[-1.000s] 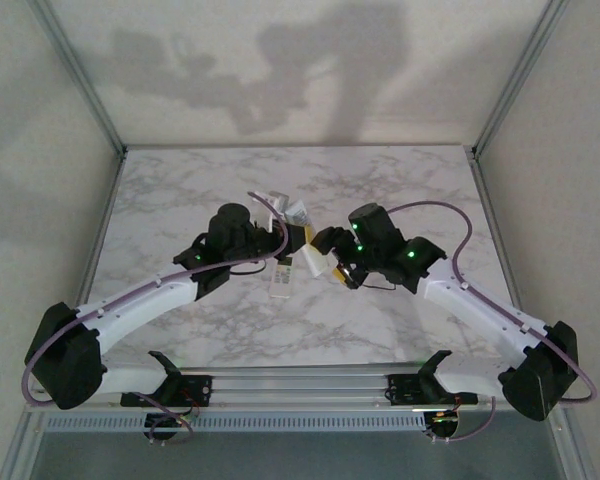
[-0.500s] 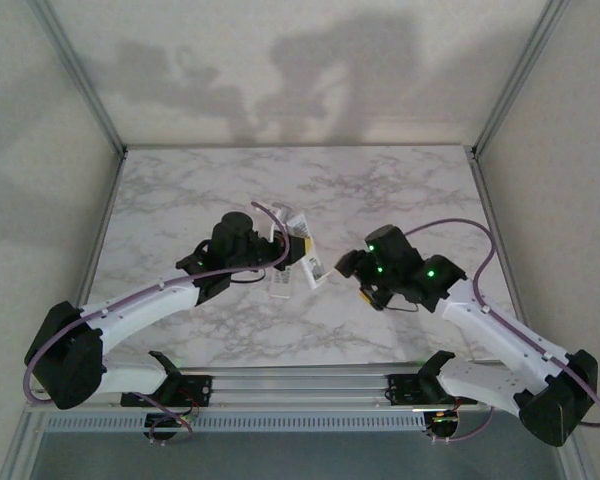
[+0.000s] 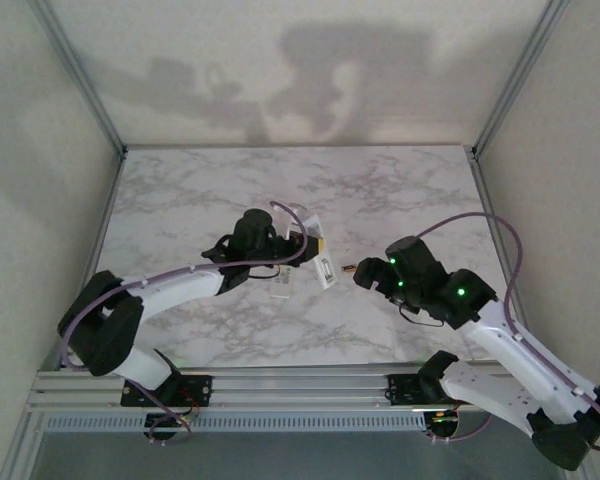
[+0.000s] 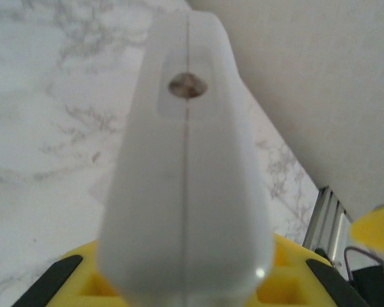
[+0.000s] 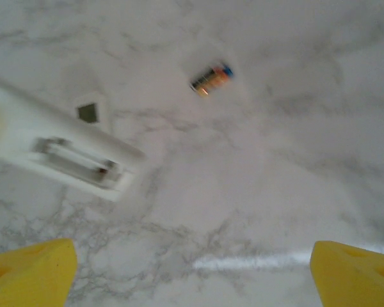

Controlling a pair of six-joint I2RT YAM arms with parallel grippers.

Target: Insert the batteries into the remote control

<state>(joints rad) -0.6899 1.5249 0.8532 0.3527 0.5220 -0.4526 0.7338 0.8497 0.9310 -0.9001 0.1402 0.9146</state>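
Note:
My left gripper (image 3: 292, 246) is shut on the remote control (image 3: 323, 265), a slim white bar held off the table and pointing right. Its rounded white body (image 4: 187, 192) rises between the yellow pads (image 4: 288, 281) of my left gripper (image 4: 185, 284). In the right wrist view the remote control (image 5: 64, 157) shows its open battery slot. One of the batteries (image 5: 211, 78), dark with orange and blue bands, lies loose on the marble beyond it. That battery (image 3: 348, 267) sits just left of my right gripper (image 3: 364, 272). My right gripper (image 5: 192, 259) stands open and holds nothing.
A small white piece (image 3: 282, 288) lies on the marble table (image 3: 410, 190) below my left gripper. A small pale square with a dark centre (image 5: 88, 112) lies beside the remote. Metal frame posts (image 3: 505, 90) and walls bound the table.
My right gripper has drawn back to the right, away from the remote, and its jaws have widened. My left arm has carried the remote to the right.

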